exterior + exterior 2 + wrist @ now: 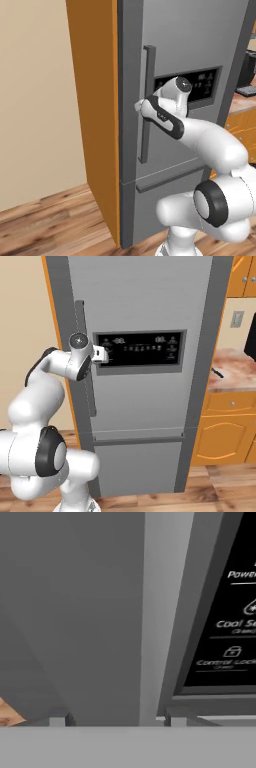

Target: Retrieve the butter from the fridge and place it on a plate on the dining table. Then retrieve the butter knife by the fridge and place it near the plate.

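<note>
Closed fridge [145,316] straight ahead, its bar handle [147,100] upright, long axis vertical. Gripper [117,718] at the handle, fingers either side of the bar, grip impossible to tell. Black panel [139,351] just beside; orange cabinet [227,428] at right.

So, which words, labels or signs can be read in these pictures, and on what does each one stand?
"Powe", cut off by the picture's edge: on the black dispenser panel of the tall grey steel fridge, hand view.
"Cool S", cut off: same panel, lower.
"Control Lock", blurred, so not certain: same panel, under a padlock sign.
Small grey lines under these words: too blurred to read.
Pale marks on the panel in both base views: too small to read.
</note>
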{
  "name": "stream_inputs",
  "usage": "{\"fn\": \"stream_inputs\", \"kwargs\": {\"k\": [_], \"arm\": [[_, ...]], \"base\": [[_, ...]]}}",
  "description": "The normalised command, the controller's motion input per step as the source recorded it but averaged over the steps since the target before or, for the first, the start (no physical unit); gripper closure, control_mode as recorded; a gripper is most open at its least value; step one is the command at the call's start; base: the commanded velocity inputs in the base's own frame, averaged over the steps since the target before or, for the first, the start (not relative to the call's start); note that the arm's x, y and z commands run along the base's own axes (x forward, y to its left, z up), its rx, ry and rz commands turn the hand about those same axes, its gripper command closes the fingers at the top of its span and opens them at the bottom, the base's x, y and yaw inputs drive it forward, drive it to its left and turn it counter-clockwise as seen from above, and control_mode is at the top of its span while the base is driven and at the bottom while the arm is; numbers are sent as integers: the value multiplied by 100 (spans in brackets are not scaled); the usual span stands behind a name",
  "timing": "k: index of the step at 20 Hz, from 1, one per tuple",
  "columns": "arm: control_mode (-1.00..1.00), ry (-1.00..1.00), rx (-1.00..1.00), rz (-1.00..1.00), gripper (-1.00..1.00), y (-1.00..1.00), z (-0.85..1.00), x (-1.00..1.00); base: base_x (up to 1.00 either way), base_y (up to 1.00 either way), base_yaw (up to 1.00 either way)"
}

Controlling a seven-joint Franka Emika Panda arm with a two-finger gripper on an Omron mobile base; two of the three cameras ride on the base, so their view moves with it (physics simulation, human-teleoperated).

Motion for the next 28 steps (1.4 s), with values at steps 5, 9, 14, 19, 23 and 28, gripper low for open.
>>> {"fn": "stream_inputs", "kwargs": {"k": [5,9,14,19,23,28], "arm": [[-100,-1,1,0,100,8,0,30],[-100,0,0,0,100,-7,0,-4],[-100,0,3,0,100,-71,9,-81],[-100,13,3,0,100,-100,1,-100],[-100,26,3,0,100,-100,25,-100],[-100,24,1,0,100,-100,-2,-84]], "base": [[0,0,0],[0,0,0],[0,0,0],[0,0,0],[0,0,0],[0,0,0]]}}
